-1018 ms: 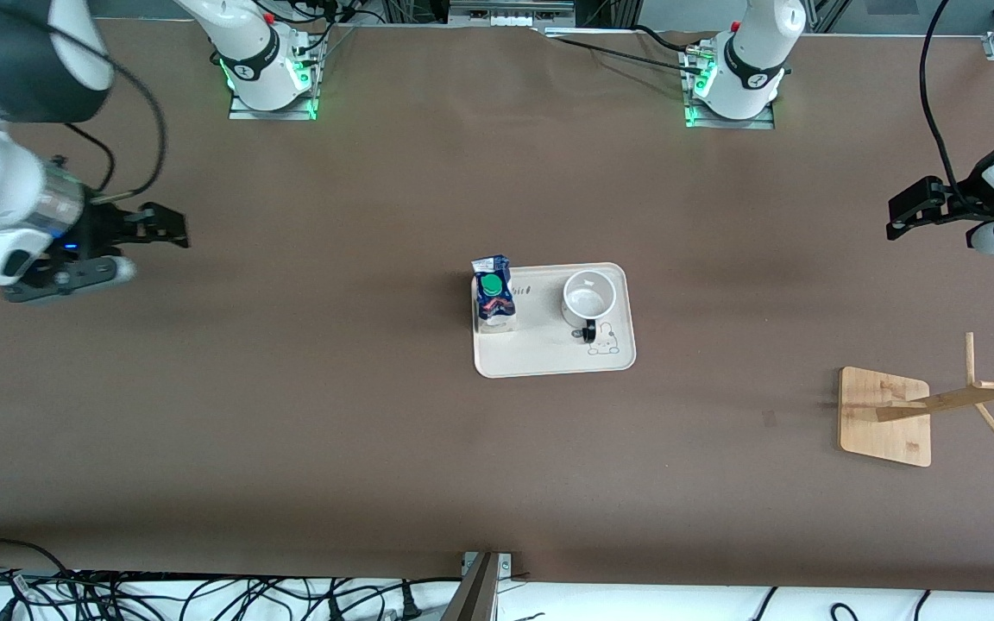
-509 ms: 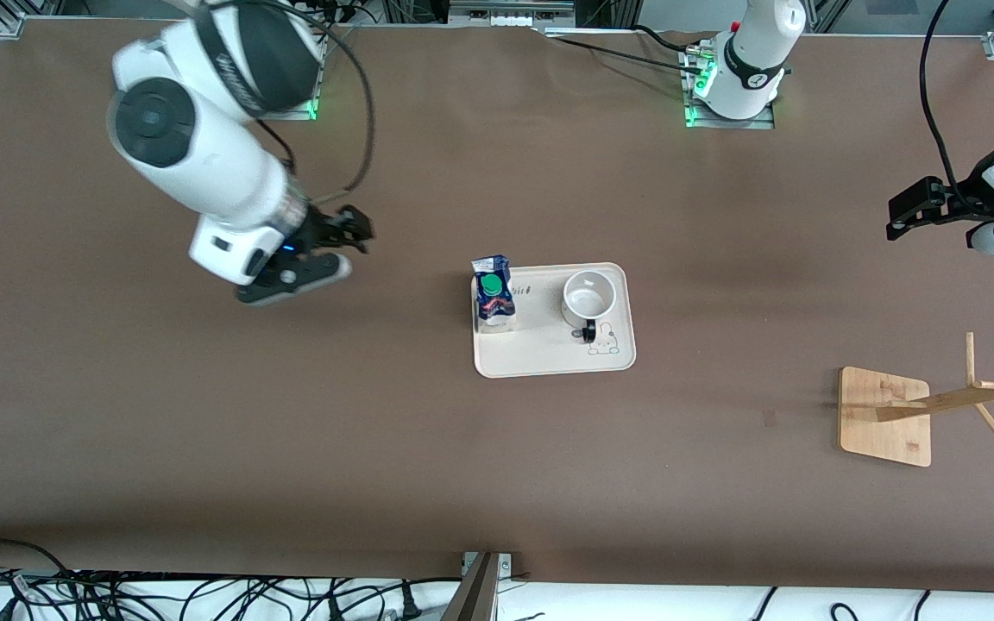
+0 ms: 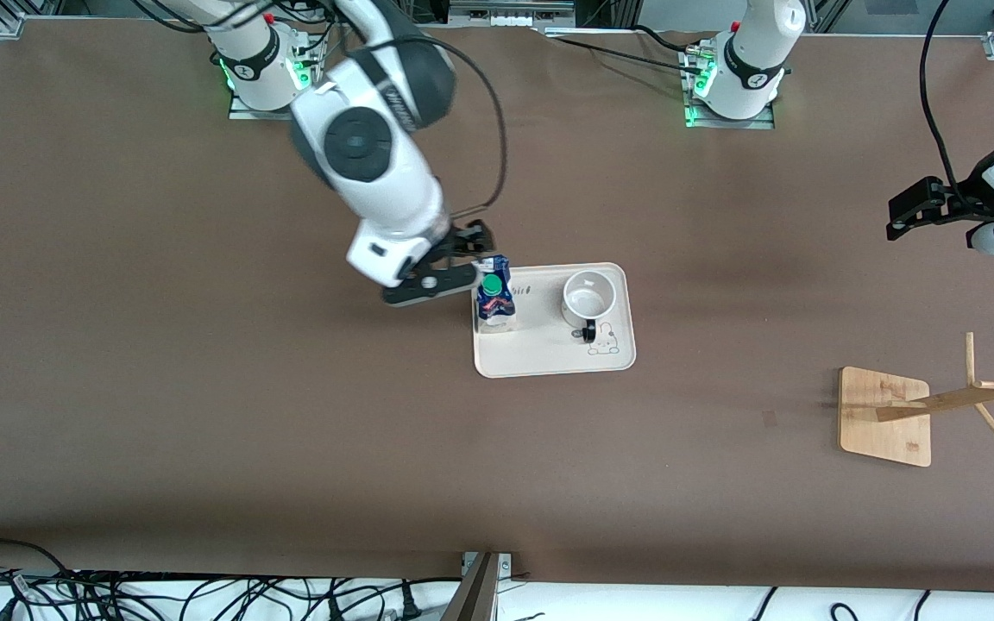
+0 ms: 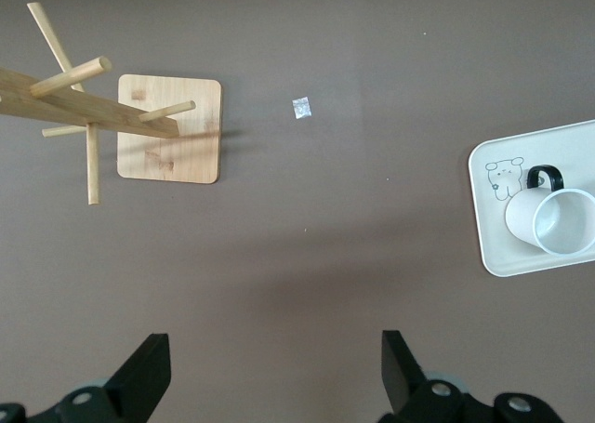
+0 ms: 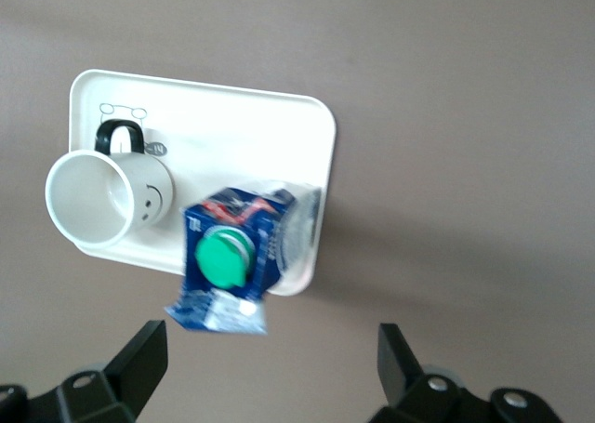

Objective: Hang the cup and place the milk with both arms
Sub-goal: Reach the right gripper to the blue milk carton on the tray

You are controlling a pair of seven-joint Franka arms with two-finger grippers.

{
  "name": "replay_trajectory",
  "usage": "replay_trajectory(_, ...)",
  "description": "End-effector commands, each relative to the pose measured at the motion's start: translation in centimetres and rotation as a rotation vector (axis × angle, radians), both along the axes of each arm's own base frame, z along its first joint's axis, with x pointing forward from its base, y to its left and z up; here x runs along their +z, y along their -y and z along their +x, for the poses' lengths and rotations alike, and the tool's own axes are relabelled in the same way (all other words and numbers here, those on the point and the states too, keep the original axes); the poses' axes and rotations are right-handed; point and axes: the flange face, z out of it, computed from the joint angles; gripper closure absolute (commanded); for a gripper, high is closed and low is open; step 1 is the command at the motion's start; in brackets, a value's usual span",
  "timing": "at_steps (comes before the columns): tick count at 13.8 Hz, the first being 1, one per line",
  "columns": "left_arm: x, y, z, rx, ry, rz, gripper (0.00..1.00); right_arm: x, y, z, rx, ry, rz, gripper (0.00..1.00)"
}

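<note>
Milk (image 3: pixel 494 297): small gable-top carton, dark blue with red and white print, pale sides, round green screw cap (image 5: pixel 223 258). It stands upright on a cream tray (image 3: pixel 549 358), at the tray's end toward the right arm.

Cup (image 3: pixel 588 297): white mug, thin black loop handle (image 3: pixel 589 330), black smiley face on its side in the right wrist view. It stands upright on the same tray toward the left arm's end, handle turned toward the front camera. Cup and milk are apart.

Right hand (image 3: pixel 449 269): up in the air over the counter (image 3: pixel 204 388) just beside the tray's edge, right next to the milk. The carton sits ahead of the hand, roughly centred between the two fingers (image 5: pixel 139 358). Fingers spread wide apart, holding nothing, touching nothing.

Left hand (image 3: pixel 918 207): over the counter at the left arm's end, well apart from the tray; this arm waits. Fingers (image 4: pixel 144 376) wide apart, empty.

Wooden rack (image 3: pixel 885 416): square base with angled pegs, nearer the front camera than the left hand.
</note>
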Motion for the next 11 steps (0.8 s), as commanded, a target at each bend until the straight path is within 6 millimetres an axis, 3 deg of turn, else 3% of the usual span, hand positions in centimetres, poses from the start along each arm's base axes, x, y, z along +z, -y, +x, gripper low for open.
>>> replay_trajectory(1,0.7,0.1,0.3,0.006,0.007,-0.017,0.0,-1.2,-2.0,0.2,-0.02,0.039,-0.02,0.0)
replay_trajectory(11,0.7,0.1,0.3,0.004,0.006,-0.017,0.0,-7.5,-4.9,-0.7,0.008,0.073,-0.071,0.0)
